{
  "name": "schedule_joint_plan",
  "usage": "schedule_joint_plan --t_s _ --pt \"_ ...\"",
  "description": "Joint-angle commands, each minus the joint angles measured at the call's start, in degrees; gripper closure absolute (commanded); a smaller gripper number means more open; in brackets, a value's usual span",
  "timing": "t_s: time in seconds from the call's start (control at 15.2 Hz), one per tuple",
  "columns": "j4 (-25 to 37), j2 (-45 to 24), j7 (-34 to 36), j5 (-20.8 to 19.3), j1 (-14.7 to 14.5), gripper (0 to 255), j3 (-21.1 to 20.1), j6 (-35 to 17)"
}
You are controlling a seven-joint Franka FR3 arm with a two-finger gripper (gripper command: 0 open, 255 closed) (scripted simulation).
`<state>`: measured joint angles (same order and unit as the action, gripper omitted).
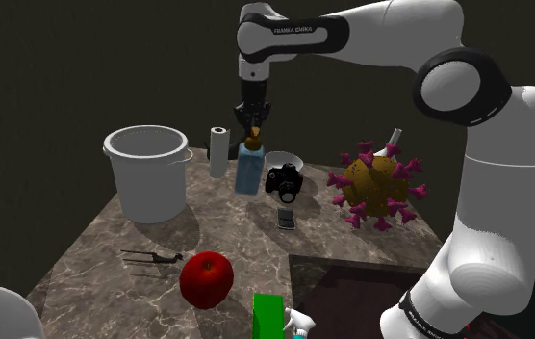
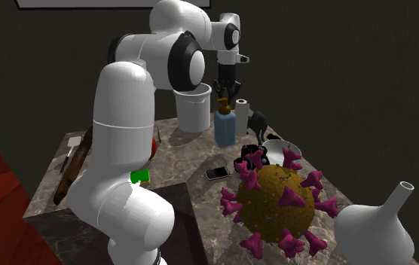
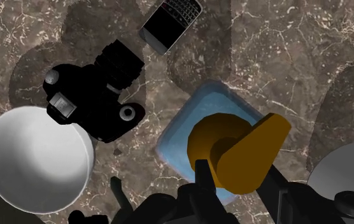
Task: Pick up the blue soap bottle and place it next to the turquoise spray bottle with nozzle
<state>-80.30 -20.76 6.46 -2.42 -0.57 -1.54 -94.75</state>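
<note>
Bottle [image 1: 248, 169]: blue body with an orange pump [image 3: 233, 153]; it stands upright on the counter [image 1: 112, 270], between the paper roll [image 1: 218, 149] and the black camera [image 1: 285, 181].
Gripper [image 1: 253, 123]: directly over the bottle, pointing straight down, level with the pump.
Fingers: close together, one on each side of the pump neck; in the wrist view they appear to clasp it.
Done: the reach and, by the look of it, the grasp.
Not yet done: the lift, since the bottle's base sits on the counter in both exterior views.
Spray bottle [image 1: 299, 323]: probably the white-and-turquoise thing at the shoulder view's lower edge, just beside the green block [image 1: 268, 316]; most of it is cut off, so I can't be sure.
Gap: bottle and spray bottle are well apart, at opposite ends of the counter.
Left: lift, carry towards the stand end, past the phone [image 1: 287, 221] and apple [image 1: 206, 279], set down beside the spray bottle, release.
Progress: early, as I judge it; most of the task is ahead.
</note>
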Motion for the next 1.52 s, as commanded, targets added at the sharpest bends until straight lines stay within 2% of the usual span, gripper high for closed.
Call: schedule_joint_plan --t_s 0.0,0.59,0.99,1.45 --pt "1.4 0.2 0.0 0.0 0.0 255 0.0 1.6" --pt "9.6 -0.9 -0.2 0.0 -0.1 255 0.0 8.7" --pt "-3.7 10.6 4.7 0.5 -3.1 255 -1.9 7.0" --pt "-13.5 21.1 11.0 1.9 -6.4 255 -4.8 7.8"
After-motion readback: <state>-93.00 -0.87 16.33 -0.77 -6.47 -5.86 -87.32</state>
